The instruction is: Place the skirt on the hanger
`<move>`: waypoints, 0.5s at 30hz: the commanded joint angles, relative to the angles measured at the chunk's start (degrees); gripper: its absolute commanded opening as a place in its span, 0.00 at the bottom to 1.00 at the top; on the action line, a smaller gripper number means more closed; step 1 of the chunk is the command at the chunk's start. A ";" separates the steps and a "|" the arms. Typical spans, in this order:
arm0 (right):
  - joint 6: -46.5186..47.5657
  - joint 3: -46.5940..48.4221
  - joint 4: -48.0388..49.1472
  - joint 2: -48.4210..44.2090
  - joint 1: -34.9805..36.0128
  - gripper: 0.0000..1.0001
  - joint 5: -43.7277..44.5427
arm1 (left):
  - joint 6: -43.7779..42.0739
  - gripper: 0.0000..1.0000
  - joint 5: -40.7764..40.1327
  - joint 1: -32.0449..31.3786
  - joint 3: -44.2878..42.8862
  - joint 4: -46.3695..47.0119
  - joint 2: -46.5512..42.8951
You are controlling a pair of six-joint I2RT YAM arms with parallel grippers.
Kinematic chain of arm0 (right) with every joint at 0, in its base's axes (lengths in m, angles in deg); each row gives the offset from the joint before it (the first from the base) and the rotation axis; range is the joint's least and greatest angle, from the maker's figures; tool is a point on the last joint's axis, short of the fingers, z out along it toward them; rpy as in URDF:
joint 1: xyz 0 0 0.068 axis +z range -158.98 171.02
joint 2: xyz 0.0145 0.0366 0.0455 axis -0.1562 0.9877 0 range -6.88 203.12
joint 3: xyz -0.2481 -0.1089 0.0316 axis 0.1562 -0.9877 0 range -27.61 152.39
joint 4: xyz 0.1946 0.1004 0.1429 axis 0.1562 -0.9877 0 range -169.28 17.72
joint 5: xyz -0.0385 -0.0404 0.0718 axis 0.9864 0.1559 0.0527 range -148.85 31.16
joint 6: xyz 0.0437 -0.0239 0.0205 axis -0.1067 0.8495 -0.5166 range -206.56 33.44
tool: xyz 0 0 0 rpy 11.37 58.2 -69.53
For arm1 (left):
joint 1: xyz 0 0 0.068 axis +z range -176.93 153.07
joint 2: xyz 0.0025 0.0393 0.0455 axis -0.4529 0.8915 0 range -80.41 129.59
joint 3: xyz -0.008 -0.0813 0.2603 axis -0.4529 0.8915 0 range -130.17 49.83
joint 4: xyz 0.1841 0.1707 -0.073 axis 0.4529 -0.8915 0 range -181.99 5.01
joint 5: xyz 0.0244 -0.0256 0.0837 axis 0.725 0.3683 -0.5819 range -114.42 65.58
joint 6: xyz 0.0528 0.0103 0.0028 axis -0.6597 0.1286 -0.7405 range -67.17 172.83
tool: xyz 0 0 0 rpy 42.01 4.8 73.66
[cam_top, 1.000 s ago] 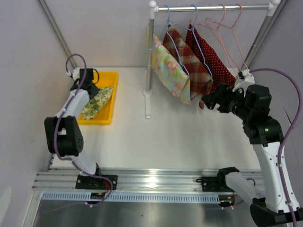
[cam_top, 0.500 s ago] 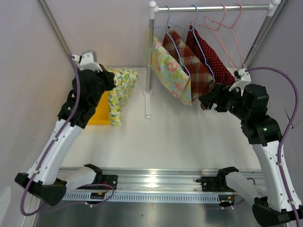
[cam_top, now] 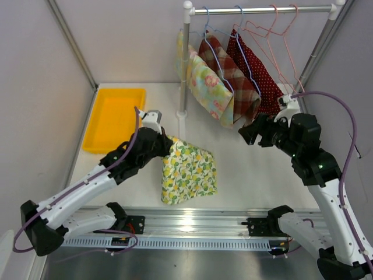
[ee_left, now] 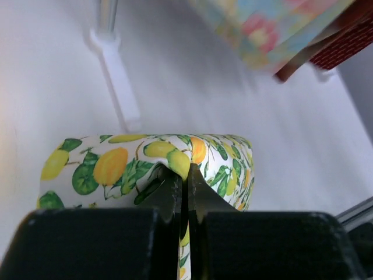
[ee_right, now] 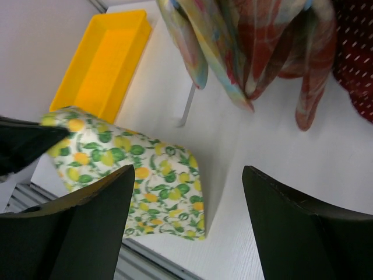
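The skirt (cam_top: 187, 170) is white with yellow lemons and green leaves. My left gripper (cam_top: 165, 146) is shut on its upper edge and holds it draped over the table's near middle. The wrist view shows the cloth (ee_left: 145, 163) pinched between the closed jaws of the left gripper (ee_left: 185, 175). My right gripper (cam_top: 249, 132) is open and empty, in the air below the hanging clothes, with the skirt (ee_right: 140, 175) off to its left. One empty pink hanger hangs at the right of the rail (cam_top: 262, 9).
Three garments hang on hangers from the rail: a floral one (cam_top: 207, 87), a red plaid one (cam_top: 233, 79), a red dotted one (cam_top: 256, 70). The rack's white post (cam_top: 184, 87) stands mid-table. A yellow bin (cam_top: 113, 118) sits at the back left.
My left gripper carried the skirt from above the yellow bin up and right to the table's near middle. My right gripper drifted slightly left and down.
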 commanded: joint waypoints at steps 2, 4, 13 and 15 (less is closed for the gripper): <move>-2.96 -6.41 3.18 -0.81 5.28 0.80 1.95 | 8.24 0.00 10.39 9.31 11.68 7.78 1.16; -4.89 -11.32 4.94 -0.81 10.35 0.80 5.19 | 9.04 0.04 14.00 11.09 18.37 10.33 2.57; -12.89 -29.88 12.85 3.23 25.15 0.81 14.17 | 11.07 0.27 16.65 11.88 26.56 17.02 8.64; -14.39 -34.09 15.48 4.55 26.47 0.81 14.17 | 10.45 0.27 16.03 11.88 26.21 16.85 9.07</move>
